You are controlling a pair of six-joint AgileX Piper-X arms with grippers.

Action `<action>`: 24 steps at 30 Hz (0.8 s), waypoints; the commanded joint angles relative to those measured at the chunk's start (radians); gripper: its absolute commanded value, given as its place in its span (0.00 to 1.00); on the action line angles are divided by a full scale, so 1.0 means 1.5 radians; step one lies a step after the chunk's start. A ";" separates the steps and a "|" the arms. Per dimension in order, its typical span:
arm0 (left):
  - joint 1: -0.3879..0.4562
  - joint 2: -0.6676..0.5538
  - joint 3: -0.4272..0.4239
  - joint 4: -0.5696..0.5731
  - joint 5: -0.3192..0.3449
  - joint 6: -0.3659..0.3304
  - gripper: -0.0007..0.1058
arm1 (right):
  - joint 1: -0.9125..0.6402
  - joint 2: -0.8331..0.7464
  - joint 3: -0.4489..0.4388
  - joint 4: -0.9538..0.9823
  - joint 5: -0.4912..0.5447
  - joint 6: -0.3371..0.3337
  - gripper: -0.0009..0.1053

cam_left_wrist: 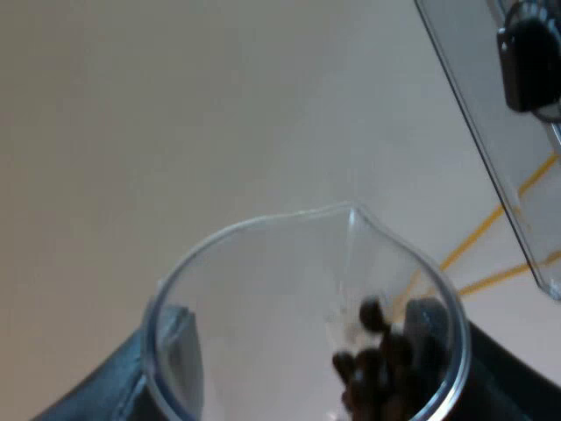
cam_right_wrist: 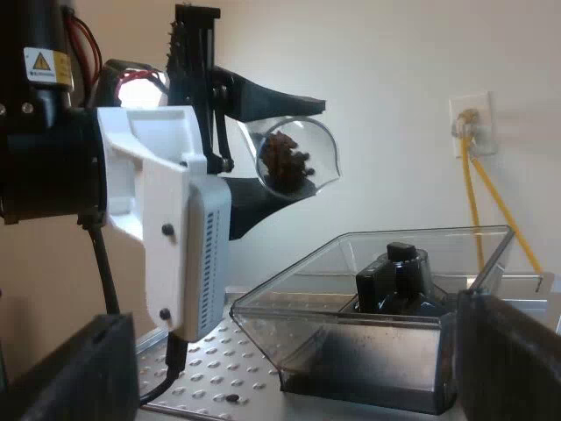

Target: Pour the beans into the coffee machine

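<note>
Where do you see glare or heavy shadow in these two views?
Left wrist view: light glints along the measuring glass rim, the beans read dark. Right wrist view: the bright wall backlights the left gripper into a near silhouette; the base of the bean hopper lies in shadow.

The measuring glass (cam_left_wrist: 263,289) is clamped between the black fingers (cam_left_wrist: 504,373) of the left gripper (cam_left_wrist: 305,342), one finger pressed to each side of its clear wall. A small heap of coffee beans (cam_left_wrist: 372,368) is gathered inside against one side. The clear bean hopper (cam_left_wrist: 491,132) and its black knob (cam_left_wrist: 530,66) are seen near the spout, with yellow cables (cam_left_wrist: 491,224) beyond against a pale wall (cam_left_wrist: 175,105).
</note>
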 commanded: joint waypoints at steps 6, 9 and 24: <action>-0.001 -0.002 -0.003 -0.012 0.018 0.079 0.36 | 0.001 -0.003 -0.007 -0.014 -0.002 -0.002 0.75; -0.001 -0.002 -0.003 -0.012 0.022 0.119 0.36 | 0.001 -0.003 -0.007 -0.014 -0.002 -0.002 0.75; -0.001 -0.002 -0.003 -0.012 0.059 0.187 0.36 | 0.001 -0.003 -0.007 -0.004 -0.002 -0.002 0.75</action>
